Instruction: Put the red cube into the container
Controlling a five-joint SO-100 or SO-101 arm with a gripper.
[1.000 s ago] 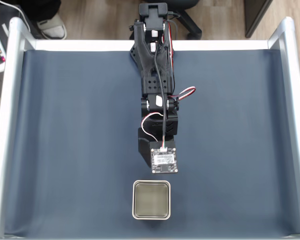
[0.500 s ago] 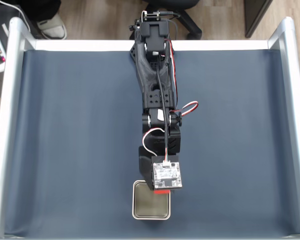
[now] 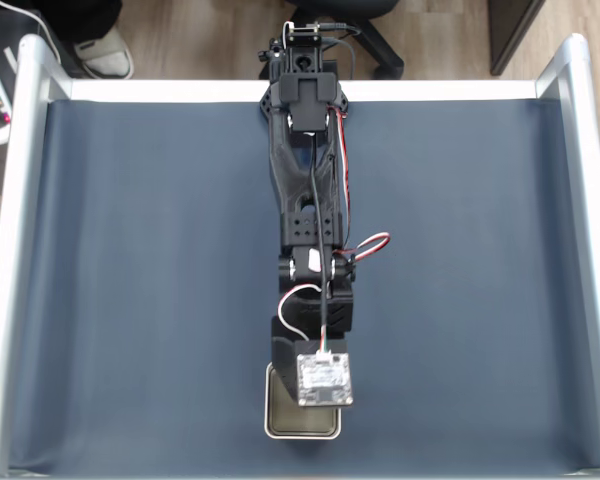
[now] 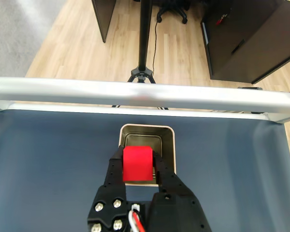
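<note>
In the wrist view my gripper (image 4: 137, 166) is shut on the red cube (image 4: 137, 163), which is held above the near part of the container (image 4: 169, 140), a square metal tin with a pale rim and dark inside. In the fixed view the arm reaches down the mat and its wrist board (image 3: 325, 380) covers the upper right part of the container (image 3: 276, 425), but the tin's left and lower rim and much of its inside show. The cube is hidden under the wrist there.
A dark blue mat (image 3: 130, 280) covers the table, framed by silver rails (image 3: 10, 250) at the sides and at the front (image 4: 145, 92). Beyond the front rail stand a black tripod (image 4: 144, 43) and dark furniture on a wooden floor.
The arm has stretched further down the mat, from short of the container to over it. The cube's red edge, seen half a second ago, is now hidden under the wrist.
</note>
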